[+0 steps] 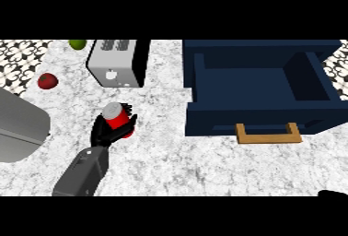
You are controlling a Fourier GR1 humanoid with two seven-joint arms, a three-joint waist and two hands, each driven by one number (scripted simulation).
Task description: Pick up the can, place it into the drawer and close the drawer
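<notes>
A red can (116,119) with a silver top stands on the marbled counter left of centre. My left hand (103,133) is curled round it from below and the left, with fingers on both sides of the red body. The navy drawer (204,87) is pulled open at the right, its inside bare, and a wooden handle (268,134) juts from its front. The can is well left of the drawer's front. Only a black sliver of my right hand (333,193) shows at the lower right corner.
A silver toaster (115,62) stands behind the can. A red fruit (47,81) and a green fruit (78,44) lie at the back left. A large grey object (17,126) fills the left edge. Open counter (170,161) lies between can and drawer.
</notes>
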